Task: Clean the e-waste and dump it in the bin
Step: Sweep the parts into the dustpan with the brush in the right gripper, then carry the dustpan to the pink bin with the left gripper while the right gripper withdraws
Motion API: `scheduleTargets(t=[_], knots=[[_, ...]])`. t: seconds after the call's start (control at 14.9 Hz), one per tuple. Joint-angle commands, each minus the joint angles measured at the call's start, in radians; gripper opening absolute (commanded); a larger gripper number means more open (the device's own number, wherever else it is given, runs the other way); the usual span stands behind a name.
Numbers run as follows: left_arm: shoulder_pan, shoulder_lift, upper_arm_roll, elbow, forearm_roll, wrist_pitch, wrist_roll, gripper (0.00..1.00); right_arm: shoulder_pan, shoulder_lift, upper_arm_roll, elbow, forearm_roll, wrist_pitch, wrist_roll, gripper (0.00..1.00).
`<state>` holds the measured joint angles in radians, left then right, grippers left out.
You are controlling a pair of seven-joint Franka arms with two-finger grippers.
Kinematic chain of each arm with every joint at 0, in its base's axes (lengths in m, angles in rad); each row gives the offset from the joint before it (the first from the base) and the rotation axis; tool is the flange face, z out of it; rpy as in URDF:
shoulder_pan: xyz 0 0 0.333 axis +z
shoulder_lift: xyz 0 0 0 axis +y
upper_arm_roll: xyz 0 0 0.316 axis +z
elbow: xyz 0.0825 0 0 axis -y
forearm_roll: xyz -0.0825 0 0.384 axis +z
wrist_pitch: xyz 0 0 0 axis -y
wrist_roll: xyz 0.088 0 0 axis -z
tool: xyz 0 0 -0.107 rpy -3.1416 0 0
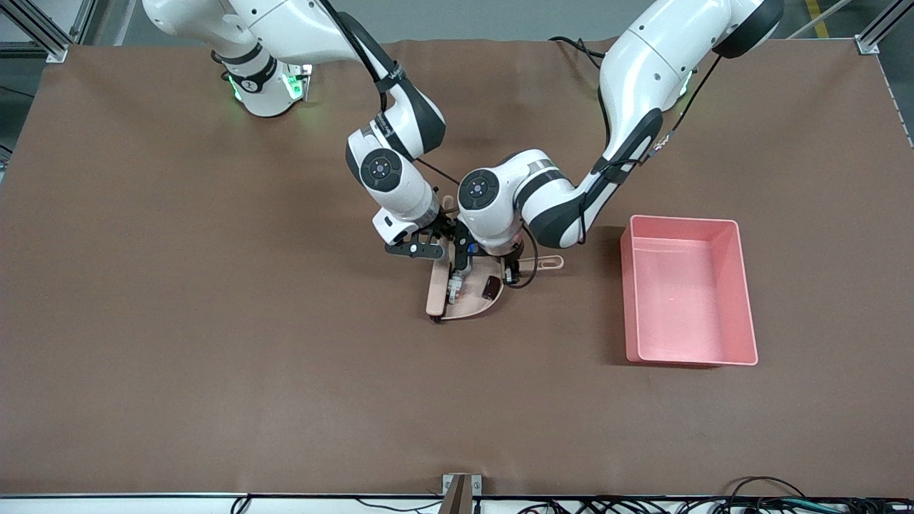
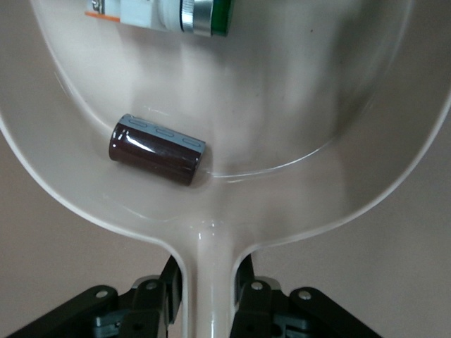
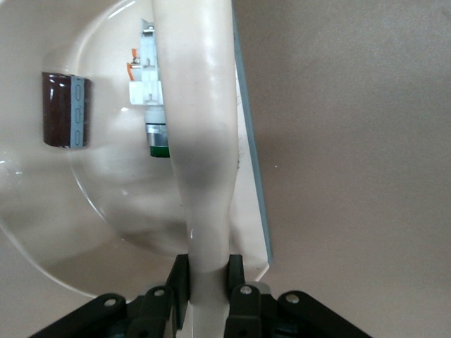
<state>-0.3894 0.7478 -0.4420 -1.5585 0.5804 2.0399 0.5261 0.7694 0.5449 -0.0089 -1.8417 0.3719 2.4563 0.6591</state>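
Front cam: I look down from high across the table (image 1: 214,392), facing both bases | wrist cams: close, along the fingers | shared by all three: dustpan (image 1: 473,305) (image 2: 338,176) (image 3: 42,232).

On the brown surface (image 1: 214,321) both arms meet near the middle. The right claw (image 1: 434,244) grips the handle of a beige brush (image 1: 435,289), whose long head lies along the open edge of the beige dustpan (image 1: 477,303), just below that claw. The left claw (image 1: 508,265) sits beside the right claw, over the dustpan's handle (image 1: 546,263), which sticks out toward the pink bin (image 1: 689,289). Inside the pan, between and just below the two claws, lie the white part (image 1: 455,285) and the dark part (image 1: 490,288), slightly apart. The bin stands well apart from both claws, toward the left arm's end.
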Motion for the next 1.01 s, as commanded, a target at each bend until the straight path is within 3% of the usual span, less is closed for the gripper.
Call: scheduleTargets(t=[0.0,0.4,0.74,0.94], knots=[[0.000,0.041,0.000,0.040,0.001,0.011,-0.031,0.14,-0.013,-0.013,-0.012,-0.001,0.019,-0.051,-0.027,0.00],[0.046,0.025,-0.006,0.029,-0.011,0.117,-0.026,0.12,-0.189,-0.158,-0.013,-0.016,0.016,-0.270,-0.163,0.00],[0.102,-0.057,-0.030,0.025,-0.013,0.105,-0.006,0.11,-0.361,-0.368,-0.043,-0.237,-0.016,-0.272,-0.318,0.00],[0.200,-0.149,-0.087,-0.035,-0.016,0.088,0.015,0.10,-0.533,-0.439,-0.045,-0.353,-0.120,-0.226,-0.435,0.00]])
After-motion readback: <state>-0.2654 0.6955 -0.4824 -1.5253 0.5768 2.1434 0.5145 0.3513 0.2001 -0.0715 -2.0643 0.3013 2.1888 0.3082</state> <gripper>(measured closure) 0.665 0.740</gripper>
